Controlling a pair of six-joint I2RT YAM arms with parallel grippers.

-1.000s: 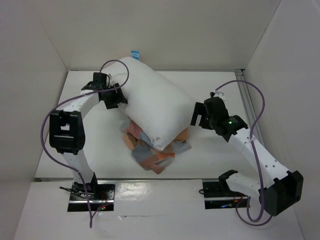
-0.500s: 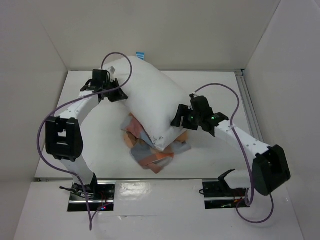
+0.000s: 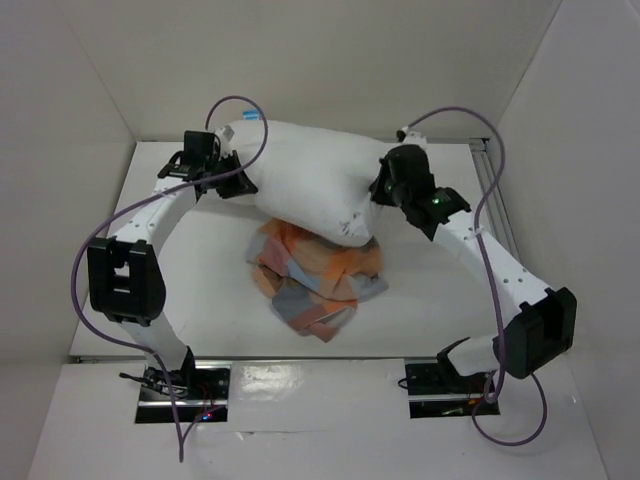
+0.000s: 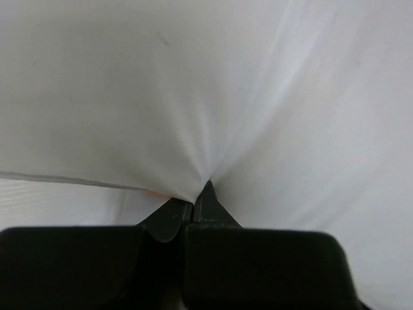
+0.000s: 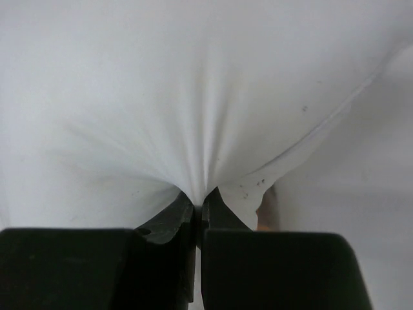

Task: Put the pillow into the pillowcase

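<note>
The pillow (image 3: pixel 300 170) is pinched by the left gripper (image 4: pixel 193 205) and right gripper (image 5: pixel 200 200). Both pinches should now be opened to let the pillow down behind the pillowcase (image 3: pixel 315 280).

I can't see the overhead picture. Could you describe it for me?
A white pillow is pinched at both ends, with the left end effector and right end effector each shut on it. A crumpled checked pillowcase lies partly beneath it.
</note>
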